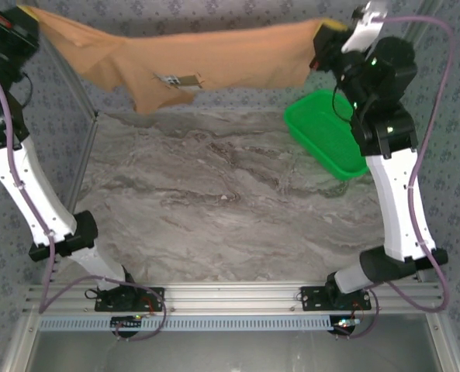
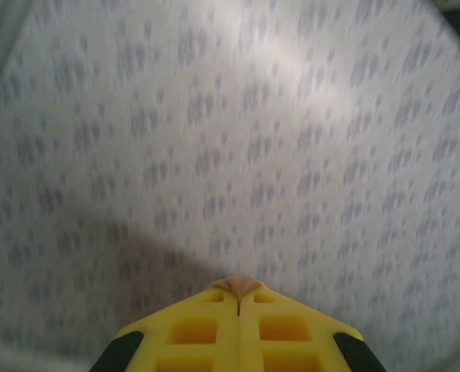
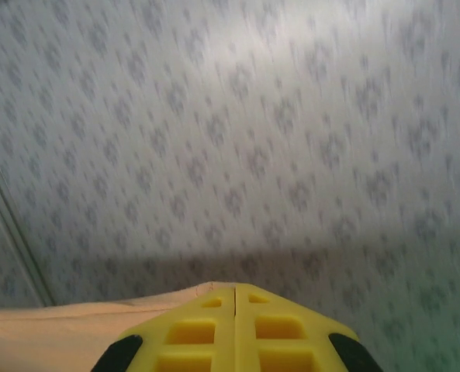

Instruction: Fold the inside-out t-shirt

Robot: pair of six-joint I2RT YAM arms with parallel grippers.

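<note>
The orange-tan inside-out t-shirt [image 1: 206, 58] hangs stretched in the air across the back of the top view, its small white neck label [image 1: 170, 79] on a drooping flap near the middle. My left gripper [image 1: 26, 14] is shut on the shirt's left end at the top left. My right gripper [image 1: 323, 40] is shut on its right end. In the left wrist view a nub of tan cloth [image 2: 238, 285] pokes out between the closed yellow fingers [image 2: 206, 329]. In the right wrist view the cloth [image 3: 67, 333] runs off to the left of the closed yellow fingers [image 3: 272, 329].
A green plastic mesh basket [image 1: 325, 133] stands on the marble tabletop [image 1: 214, 209] at the right, under the right arm. A patterned grey wall [image 2: 230, 116] backs the scene. An upright metal frame bar [image 1: 81, 159] stands at the table's left edge.
</note>
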